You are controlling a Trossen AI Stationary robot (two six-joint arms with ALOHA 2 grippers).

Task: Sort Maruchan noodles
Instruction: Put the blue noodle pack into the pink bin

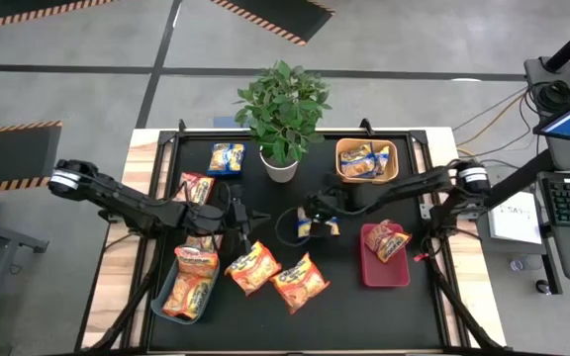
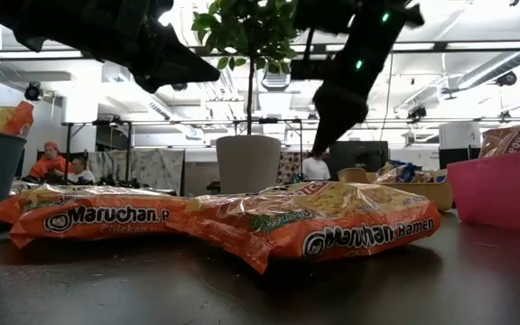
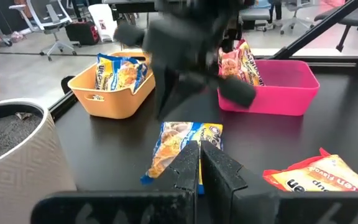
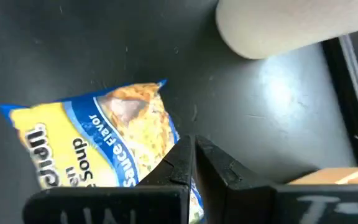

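The right hand (image 1: 317,220), its fingers closed and empty, is held just above the flat blue-and-yellow plastic noodle packet (image 4: 98,140) lying on the black worktop (image 1: 364,316), presumably for pickup, while the left hand (image 1: 248,220), also closed, waits nearby.

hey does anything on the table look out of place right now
Mostly loose packets. One blue-and-yellow packet lies alone on the mat, away from the orange bin holding its like. In the red bin, a packet leans tilted over the rim.
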